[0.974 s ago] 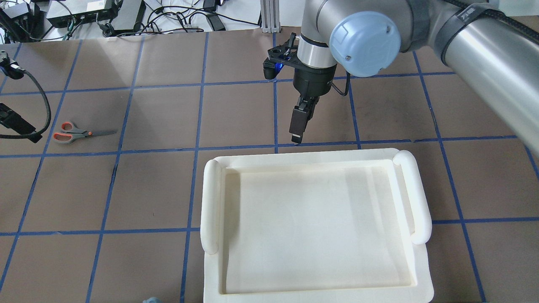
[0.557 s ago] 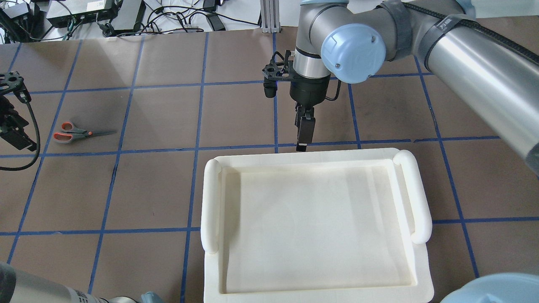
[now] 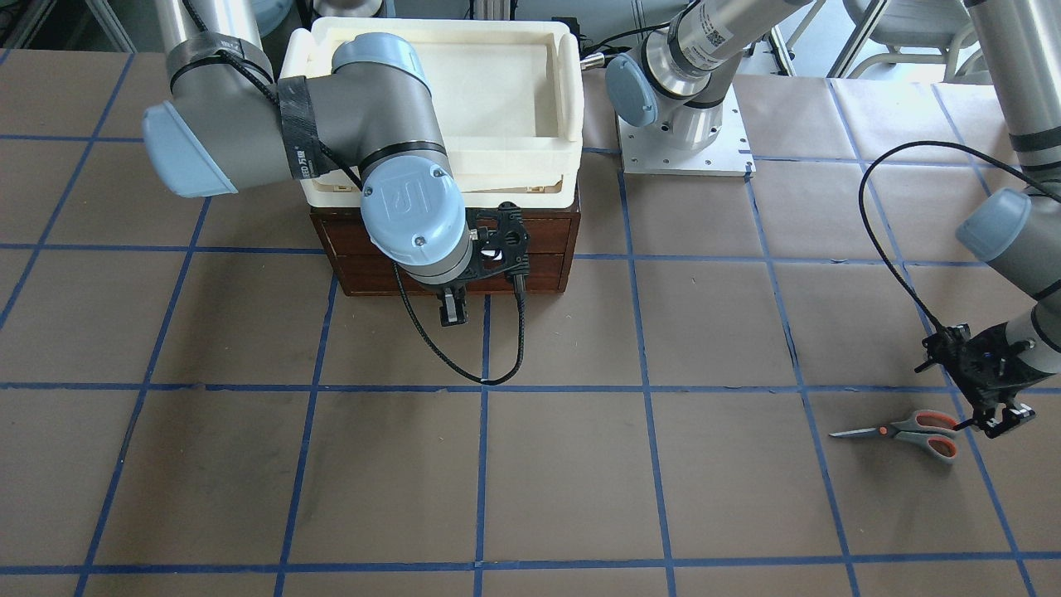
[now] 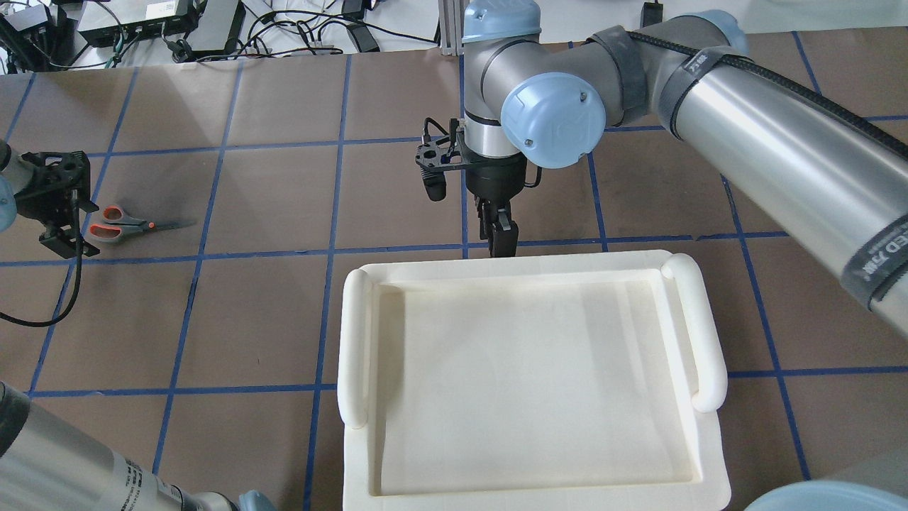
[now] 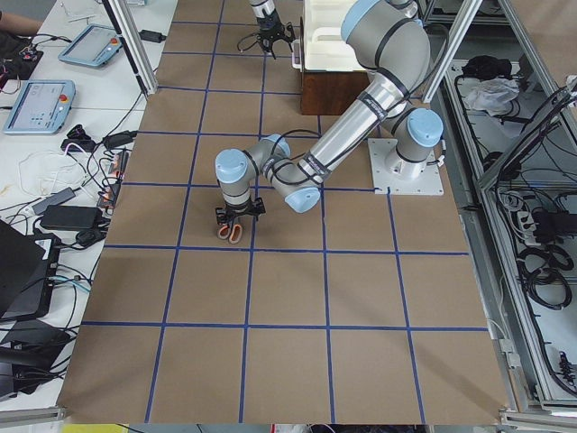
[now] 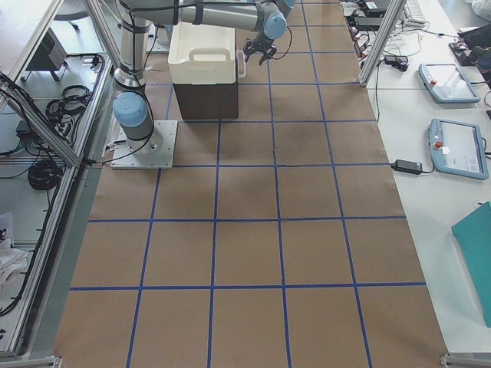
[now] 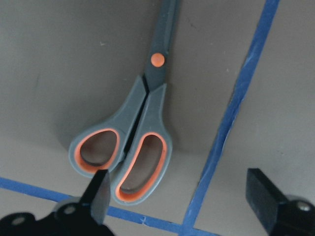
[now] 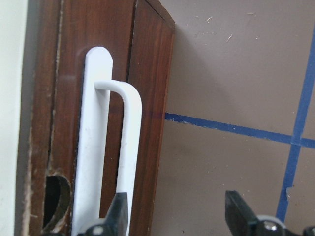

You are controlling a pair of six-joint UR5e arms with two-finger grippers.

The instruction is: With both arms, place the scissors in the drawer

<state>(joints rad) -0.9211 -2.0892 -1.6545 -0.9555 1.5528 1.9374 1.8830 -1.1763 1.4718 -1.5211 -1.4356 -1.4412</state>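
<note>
The scissors (image 4: 120,223) lie flat on the brown paper at the table's left, blades shut; they also show in the front view (image 3: 912,433) and the left wrist view (image 7: 142,128). My left gripper (image 4: 67,238) (image 7: 182,201) is open and empty, hovering just past the handle end, one fingertip (image 7: 101,196) over the handle loops. The drawer (image 3: 530,249) is closed under the tray. My right gripper (image 4: 500,241) (image 8: 177,216) is open in front of it, one finger beside the white bar handle (image 8: 128,147).
A cream-white plastic tray (image 4: 358,341) sits on top of the dark wooden drawer unit (image 8: 147,73). A black cable (image 3: 464,365) loops from the right wrist above the paper. Blue tape lines (image 4: 333,248) grid the table. Cables and boxes (image 4: 142,21) lie beyond the far edge.
My right gripper moved down a little in front of the drawer. My left gripper came in from the left edge to the scissors' handle end.
</note>
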